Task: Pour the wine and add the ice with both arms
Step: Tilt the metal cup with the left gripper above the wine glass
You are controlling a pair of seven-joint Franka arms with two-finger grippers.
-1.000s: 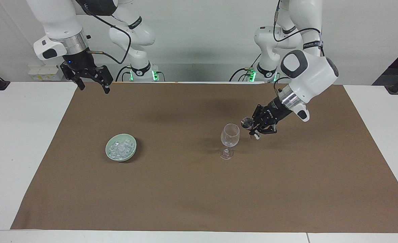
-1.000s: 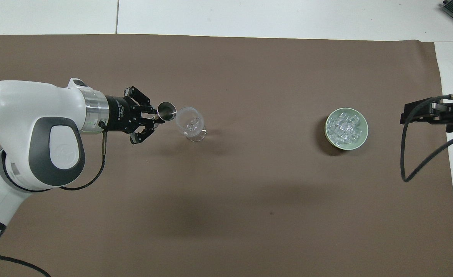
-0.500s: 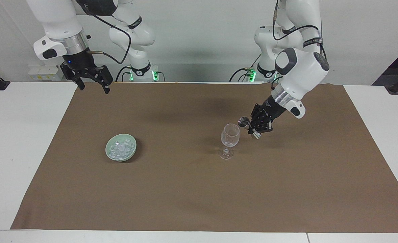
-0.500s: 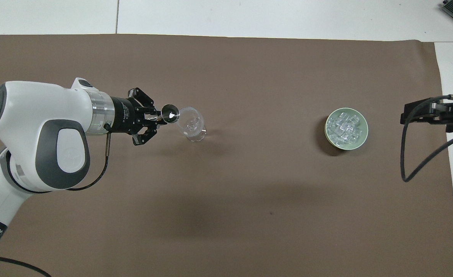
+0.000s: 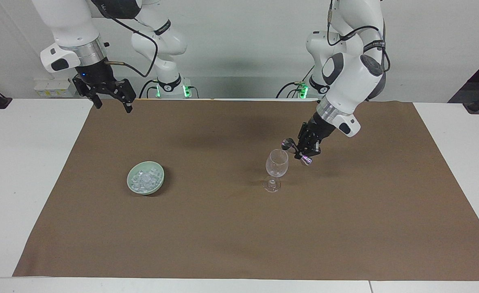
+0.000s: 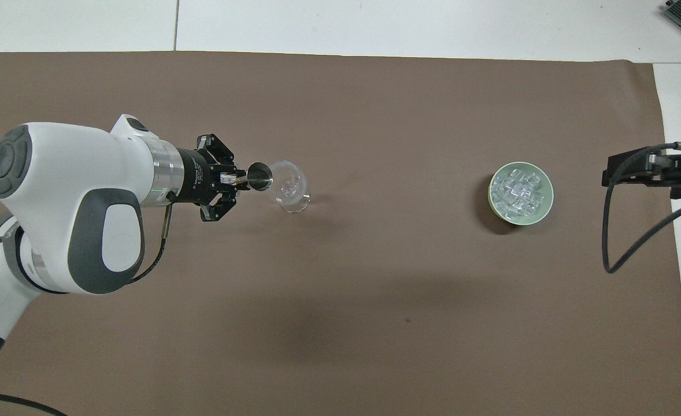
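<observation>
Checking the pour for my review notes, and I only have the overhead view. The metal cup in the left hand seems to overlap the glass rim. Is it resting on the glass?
Observer: In the facing view it appears clear. The metal cup is tilted, its end just above the rim of the wine glass, gripped by the left hand.
Operator: And the right hand? I only see its edge.
Observer: The right hand waits open and empty, raised over the side edge of the mat at the right arm's end. It is not over the ice in its bowl.
</observation>
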